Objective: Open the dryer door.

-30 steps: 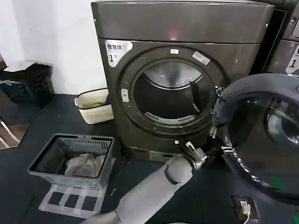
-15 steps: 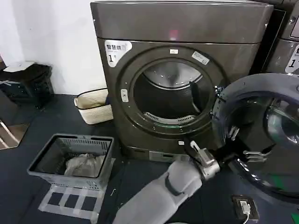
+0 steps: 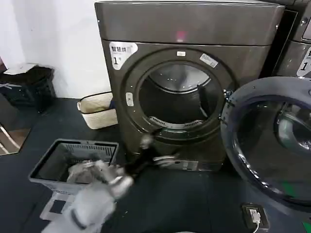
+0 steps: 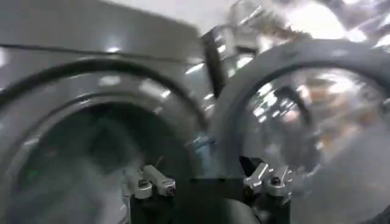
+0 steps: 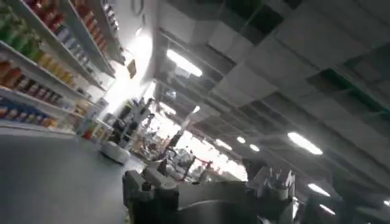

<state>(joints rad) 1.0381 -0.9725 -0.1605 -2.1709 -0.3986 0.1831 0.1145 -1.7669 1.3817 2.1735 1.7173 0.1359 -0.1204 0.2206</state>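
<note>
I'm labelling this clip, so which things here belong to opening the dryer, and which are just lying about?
Part of the job:
- dryer door, swung open to the right of its machine
- left claw, open, in front of the dryer's lower panel

Just lying about:
- grey laundry basket with cloth inside
- cream basket by the wall
- second machine

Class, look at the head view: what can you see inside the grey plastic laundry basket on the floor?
Inside the grey plastic laundry basket lies a pale crumpled cloth. The left gripper and its arm cover part of the cloth; the basket's near wall hides whatever lies beneath it.
</note>
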